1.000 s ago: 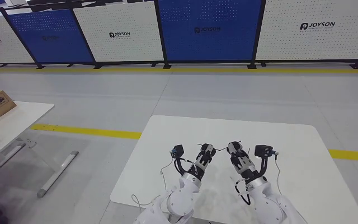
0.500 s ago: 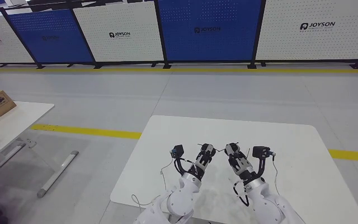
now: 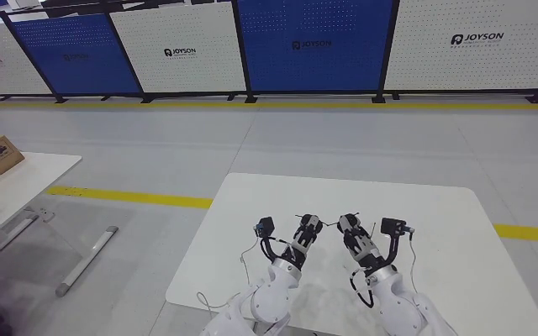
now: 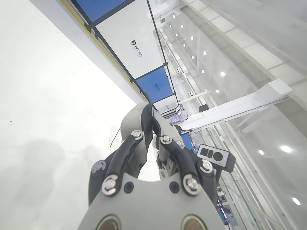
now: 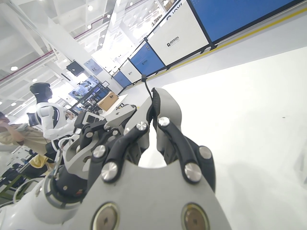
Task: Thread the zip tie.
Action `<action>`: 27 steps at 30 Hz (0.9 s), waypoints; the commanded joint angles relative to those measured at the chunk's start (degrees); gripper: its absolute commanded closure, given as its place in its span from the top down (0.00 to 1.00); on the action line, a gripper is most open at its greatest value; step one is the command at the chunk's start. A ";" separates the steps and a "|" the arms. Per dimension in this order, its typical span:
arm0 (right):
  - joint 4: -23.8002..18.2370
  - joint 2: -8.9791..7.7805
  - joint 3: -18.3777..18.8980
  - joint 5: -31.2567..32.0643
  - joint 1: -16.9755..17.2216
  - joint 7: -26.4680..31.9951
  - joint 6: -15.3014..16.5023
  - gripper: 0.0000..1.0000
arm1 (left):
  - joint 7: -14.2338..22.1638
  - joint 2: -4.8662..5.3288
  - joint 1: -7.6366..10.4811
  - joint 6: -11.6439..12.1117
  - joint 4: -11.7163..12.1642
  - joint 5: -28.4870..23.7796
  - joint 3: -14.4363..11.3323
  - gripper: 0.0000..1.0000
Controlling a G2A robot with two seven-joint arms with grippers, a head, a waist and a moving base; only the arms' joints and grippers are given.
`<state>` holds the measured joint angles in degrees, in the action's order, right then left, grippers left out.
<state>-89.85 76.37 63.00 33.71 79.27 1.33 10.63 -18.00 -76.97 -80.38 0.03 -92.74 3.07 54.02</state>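
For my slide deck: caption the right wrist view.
Right arm's fingers pinch a black zip tie, one end sticking out past them, over the white table.

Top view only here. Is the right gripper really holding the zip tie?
Observer: Yes. Right wrist view shows the right gripper shut on the zip tie, its head end sticking out beyond it.
Operator: Left side?
Observer: Left gripper is shut too, on a thin black strip, apparently the tie's tail.
Operator: Threaded yet?
Observer: Not visibly. Right wrist view shows nothing passing through the head.
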 commanded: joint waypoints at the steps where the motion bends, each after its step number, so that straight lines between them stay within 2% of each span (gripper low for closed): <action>1: -0.59 0.02 0.11 0.09 0.41 -0.52 -0.06 0.00 | -0.80 -0.21 -0.11 1.00 0.25 -0.69 -0.07 0.00; 7: -1.00 0.14 -0.11 0.46 0.83 -0.98 -0.14 0.00 | -0.41 -0.61 0.15 1.54 1.00 0.07 -0.87 0.00; 19: 0.04 0.44 -0.27 0.69 0.04 -0.76 -0.25 0.01 | -0.78 -0.94 0.07 1.60 1.05 2.46 -0.12 0.00; 22: 0.19 0.48 -0.37 1.07 -0.14 -0.55 0.02 0.20 | -0.87 -1.03 0.05 1.32 1.06 2.90 0.08 0.00; 27: 0.38 0.51 -0.52 2.02 -0.37 -0.13 0.50 0.27 | -0.37 -1.20 0.18 0.82 1.27 3.21 0.26 0.00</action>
<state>-89.53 76.88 62.50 35.61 78.96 1.13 11.03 -18.48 -78.13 -80.25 0.94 -91.54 6.25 54.26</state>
